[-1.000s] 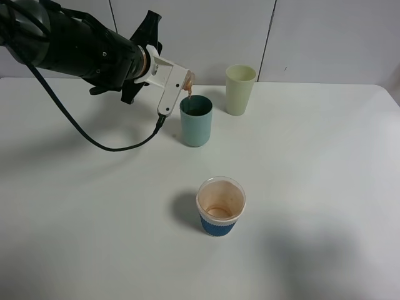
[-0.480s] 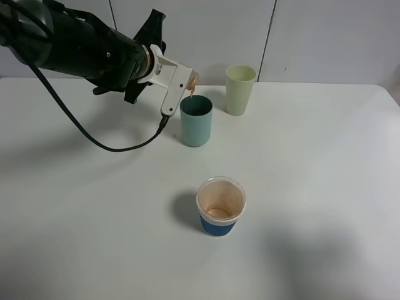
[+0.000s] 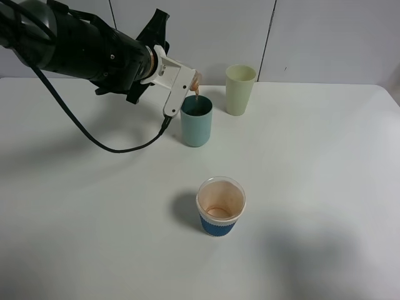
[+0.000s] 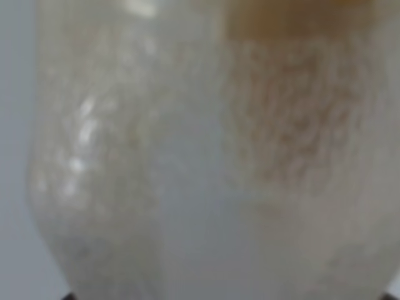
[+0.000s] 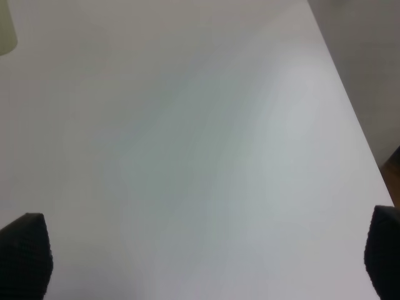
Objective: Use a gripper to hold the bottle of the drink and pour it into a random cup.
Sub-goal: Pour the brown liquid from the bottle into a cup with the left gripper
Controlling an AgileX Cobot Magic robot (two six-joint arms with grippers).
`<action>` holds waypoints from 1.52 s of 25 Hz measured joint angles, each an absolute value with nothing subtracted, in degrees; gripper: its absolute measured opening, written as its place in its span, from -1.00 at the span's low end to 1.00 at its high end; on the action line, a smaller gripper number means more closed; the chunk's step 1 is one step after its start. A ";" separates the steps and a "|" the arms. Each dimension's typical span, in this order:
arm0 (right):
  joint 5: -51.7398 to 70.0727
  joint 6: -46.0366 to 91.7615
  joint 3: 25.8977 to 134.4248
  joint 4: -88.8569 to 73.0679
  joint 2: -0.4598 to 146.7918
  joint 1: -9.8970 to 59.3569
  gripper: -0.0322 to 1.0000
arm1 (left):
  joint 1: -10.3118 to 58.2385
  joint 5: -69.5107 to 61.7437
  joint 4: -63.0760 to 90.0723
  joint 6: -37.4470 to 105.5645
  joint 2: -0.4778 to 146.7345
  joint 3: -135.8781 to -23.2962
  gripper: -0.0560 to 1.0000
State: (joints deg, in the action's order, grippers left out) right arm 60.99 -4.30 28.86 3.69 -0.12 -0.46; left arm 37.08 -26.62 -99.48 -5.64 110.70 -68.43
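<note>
White left gripper (image 3: 188,79), jaws clamped on bottle (image 3: 197,79), tipped neck-down just above teal cup (image 3: 196,125) on desk (image 3: 312,187); brown drink (image 3: 195,92) falling into cup. Right gripper (image 5: 204,253) jaws apart.

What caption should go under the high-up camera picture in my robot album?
The left gripper tips the bottle, pouring brown drink into the teal cup on the white table.

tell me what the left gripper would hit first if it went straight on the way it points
Probably the pale yellow-green cup: the left gripper, holding the bottle, points slightly downward, out over the teal cup. Depth is unclear, so it might clip the teal cup's far rim instead.
</note>
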 joint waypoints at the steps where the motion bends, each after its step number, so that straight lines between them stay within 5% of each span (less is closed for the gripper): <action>1: 60.99 -4.30 28.86 3.69 -0.12 -0.46 1.00 | 37.08 -26.67 -99.48 -5.04 110.70 -68.43 -0.26; 38: 60.99 -4.30 28.86 3.69 -0.12 -0.46 1.00 | 37.15 -25.46 -99.48 3.95 110.70 -71.92 -0.26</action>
State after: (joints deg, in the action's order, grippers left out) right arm 60.99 -4.30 28.86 3.69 -0.12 -0.46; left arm 37.15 -25.46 -99.48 3.95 110.70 -71.92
